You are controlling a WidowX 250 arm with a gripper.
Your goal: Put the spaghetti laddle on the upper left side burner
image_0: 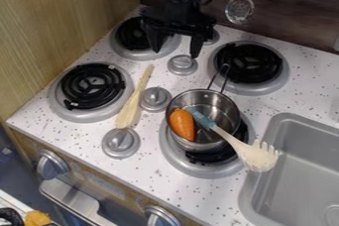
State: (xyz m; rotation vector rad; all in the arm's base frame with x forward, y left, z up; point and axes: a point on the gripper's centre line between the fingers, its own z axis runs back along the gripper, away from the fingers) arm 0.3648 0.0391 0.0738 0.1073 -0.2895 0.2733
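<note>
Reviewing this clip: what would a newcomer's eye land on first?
Probably the bright orange carrot inside the metal pot on the lower right burner. Next, the spaghetti ladle, leaning across the pot's rim, its toothed head toward the sink. Then the black gripper, open at the top.

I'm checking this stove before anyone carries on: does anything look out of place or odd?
The spaghetti ladle looks backwards: its blue handle end is in the pot, beside the carrot, while its toothed head pokes out toward the sink. The pot also sits off-centre on its burner. No spill or damage stands out.
</note>
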